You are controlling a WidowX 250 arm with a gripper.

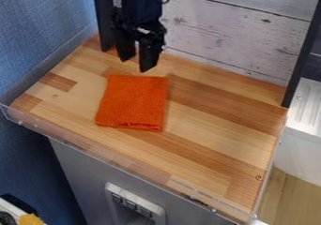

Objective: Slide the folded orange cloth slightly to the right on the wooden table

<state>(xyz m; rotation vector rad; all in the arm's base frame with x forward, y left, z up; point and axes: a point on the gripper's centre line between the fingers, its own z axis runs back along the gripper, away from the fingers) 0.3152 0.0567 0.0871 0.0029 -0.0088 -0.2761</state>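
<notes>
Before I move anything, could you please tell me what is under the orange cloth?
The wooden tabletop shows all around the orange cloth, which lies on it. Anything beneath the cloth is covered, so I cannot tell whether something is hidden there.

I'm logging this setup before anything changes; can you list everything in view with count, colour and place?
cloth: 1, orange, flat on the worktop, left of its middle
worktop: 1, brown wood, centre
clear guard: 1, see-through, along the near edge
posts: 2, black, far side
plank panel: 1, whitish, behind
wall: 1, blue, left
ridged piece: 1, white, right edge
cabinet front: 1, grey, below
fitting: 1, light grey, bottom
unclear item: 1, yellow, bottom left
arm: 1, black, top
gripper: 1, black, fingers apart, beyond the cloth
</notes>
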